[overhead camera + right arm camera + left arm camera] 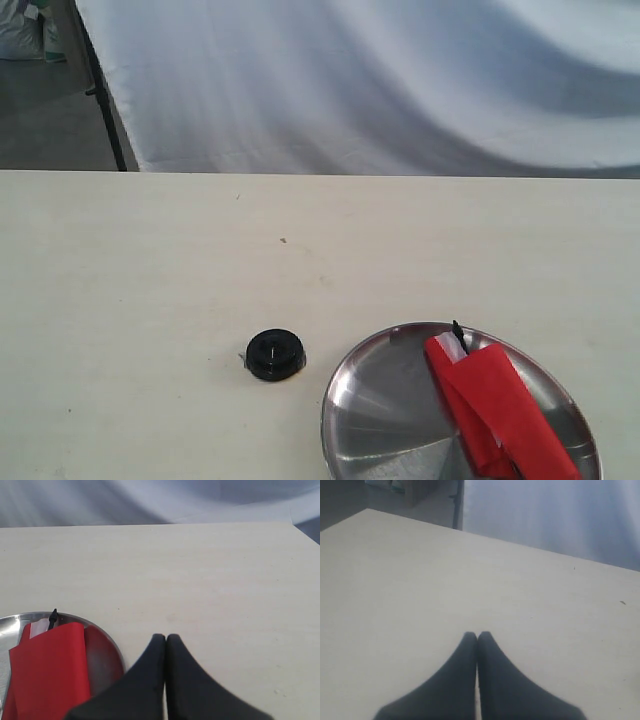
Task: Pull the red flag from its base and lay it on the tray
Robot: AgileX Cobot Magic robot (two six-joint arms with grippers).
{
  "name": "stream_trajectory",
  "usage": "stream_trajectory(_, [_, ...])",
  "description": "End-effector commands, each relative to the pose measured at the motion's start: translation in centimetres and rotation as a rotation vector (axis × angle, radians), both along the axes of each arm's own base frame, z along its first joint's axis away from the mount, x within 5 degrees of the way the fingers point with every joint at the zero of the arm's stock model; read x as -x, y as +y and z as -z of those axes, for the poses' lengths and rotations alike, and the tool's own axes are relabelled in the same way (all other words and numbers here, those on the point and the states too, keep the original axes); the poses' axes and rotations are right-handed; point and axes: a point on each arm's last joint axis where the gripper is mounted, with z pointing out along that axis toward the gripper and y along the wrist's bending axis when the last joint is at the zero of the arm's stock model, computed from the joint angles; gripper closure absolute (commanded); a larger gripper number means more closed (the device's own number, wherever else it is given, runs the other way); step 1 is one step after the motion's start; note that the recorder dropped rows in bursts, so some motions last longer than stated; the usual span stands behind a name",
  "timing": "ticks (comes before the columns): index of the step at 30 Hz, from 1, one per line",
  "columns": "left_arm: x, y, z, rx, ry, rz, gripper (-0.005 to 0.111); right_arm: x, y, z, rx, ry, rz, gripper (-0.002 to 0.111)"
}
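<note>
The red flag point(495, 408) lies flat inside the steel tray point(375, 395) at the front right of the table, its black pointed stick tip poking out near the far rim. The right wrist view shows the same flag point(47, 672) in the tray point(107, 655). The black round base point(274, 354) stands alone on the table, left of the tray, with nothing in it. My right gripper point(166, 639) is shut and empty, hovering over the table beside the tray. My left gripper point(477, 636) is shut and empty above bare tabletop. Neither gripper appears in the exterior view.
The table point(150, 270) is pale wood. A white cloth backdrop point(380, 80) hangs behind its far edge, with a black stand leg point(105, 95) at the back left.
</note>
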Motion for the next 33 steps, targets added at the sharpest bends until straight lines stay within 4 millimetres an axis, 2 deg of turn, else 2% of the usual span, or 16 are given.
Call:
stream_trajectory(1, [0.01,0.18,-0.04,-0.133,0.015,0.017,0.107,-0.01,-0.03,-0.21,0.005,-0.017,0.002,0.109])
stream_trajectory(33, [0.0,0.15,-0.06,-0.156,0.018,0.027,0.107,-0.01,-0.03,-0.21,0.005,-0.017,0.002,0.109])
